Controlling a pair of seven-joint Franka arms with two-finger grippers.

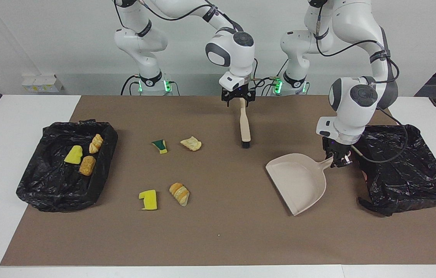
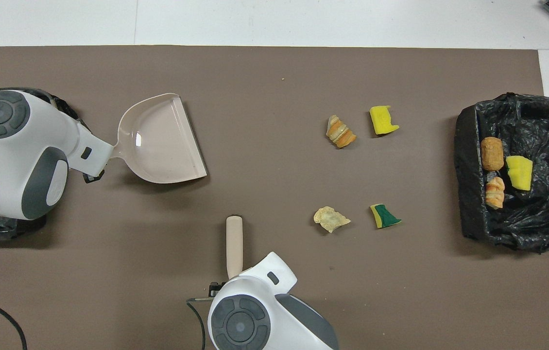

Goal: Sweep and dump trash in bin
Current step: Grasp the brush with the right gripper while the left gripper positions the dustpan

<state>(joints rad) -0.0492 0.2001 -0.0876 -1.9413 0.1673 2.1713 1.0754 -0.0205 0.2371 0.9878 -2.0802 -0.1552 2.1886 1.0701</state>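
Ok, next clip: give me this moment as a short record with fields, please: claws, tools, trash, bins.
left claw: shut on dustpan handle
right claw: over the brush handle's end, fingers astride it, not yet gripping
loose trash: four pieces on the mat
binned trash: three pieces in bin at right arm's end
bin at left arm's end: no trash visible

Bright, even overhead light; soft shadows, sharp focus.

brush (image 1: 245,125) nearer robots than dustpan (image 1: 299,181); three scraps in bin (image 1: 32,185)
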